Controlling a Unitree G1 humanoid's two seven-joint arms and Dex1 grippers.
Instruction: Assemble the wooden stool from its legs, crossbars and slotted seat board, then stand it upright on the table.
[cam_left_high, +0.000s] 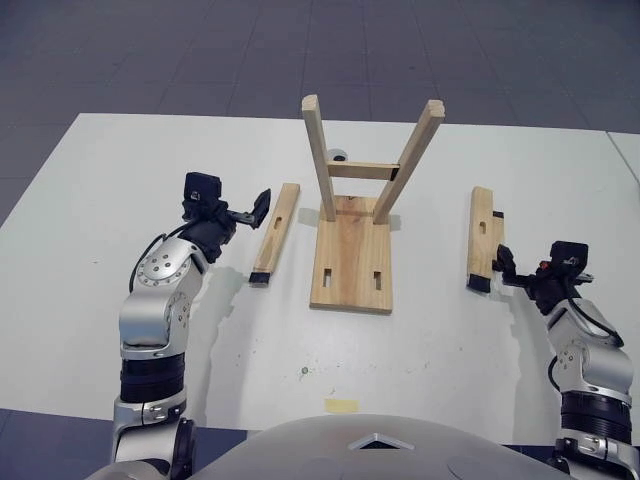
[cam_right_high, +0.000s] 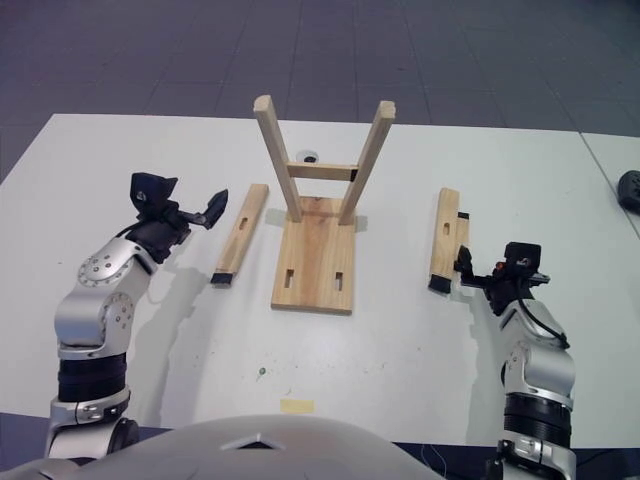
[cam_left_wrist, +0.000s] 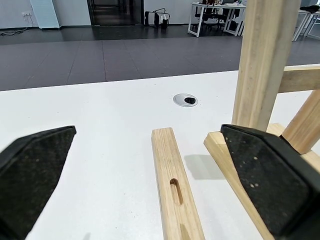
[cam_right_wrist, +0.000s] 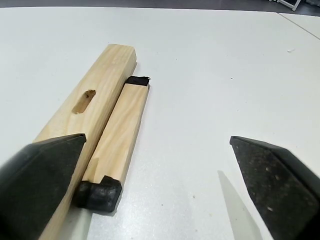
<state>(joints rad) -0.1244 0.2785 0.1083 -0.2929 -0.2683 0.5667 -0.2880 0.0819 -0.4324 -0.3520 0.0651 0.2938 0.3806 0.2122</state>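
The slotted seat board (cam_left_high: 351, 262) lies flat mid-table. Two legs (cam_left_high: 318, 150) stand up from its far end, joined by a crossbar (cam_left_high: 360, 170). A loose leg (cam_left_high: 277, 230) with a black foot cap lies left of the board. My left gripper (cam_left_high: 250, 212) hovers open just left of it, and in the left wrist view this leg (cam_left_wrist: 172, 200) lies between the pads (cam_left_wrist: 37, 170). Another loose leg (cam_left_high: 481, 236) lies right of the board with a short black-tipped crossbar (cam_right_wrist: 117, 132) against it. My right gripper (cam_left_high: 505, 268) is open at their near ends.
A round cable grommet (cam_left_high: 338, 155) sits in the white table (cam_left_high: 120, 180) behind the standing legs. A strip of yellow tape (cam_left_high: 340, 405) lies near the front edge. There is bare table in front of the board and at both far sides.
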